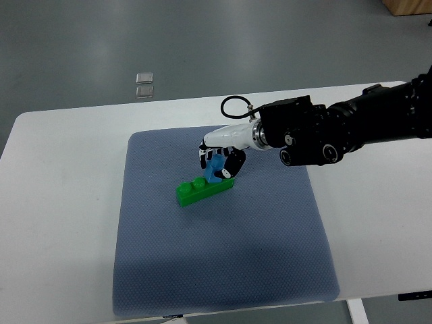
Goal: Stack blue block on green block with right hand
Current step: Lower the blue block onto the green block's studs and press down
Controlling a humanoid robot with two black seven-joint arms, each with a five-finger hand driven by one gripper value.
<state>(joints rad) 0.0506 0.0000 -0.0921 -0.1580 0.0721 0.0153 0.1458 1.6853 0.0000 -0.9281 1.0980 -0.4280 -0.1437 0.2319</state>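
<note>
On the mat (223,256), the green block (200,190) lies flat, studs up to take a brick. Just behind, the right hand (220,156) curls its fingers round the blue block (216,169), pressing it onto the green block's far end.

The setting was a laboratory or test room: a plain white table (61,175) carried a blue-grey mat (223,256) as a marked work area, above a bare grey floor (202,40) with taped markers (144,84).
</note>
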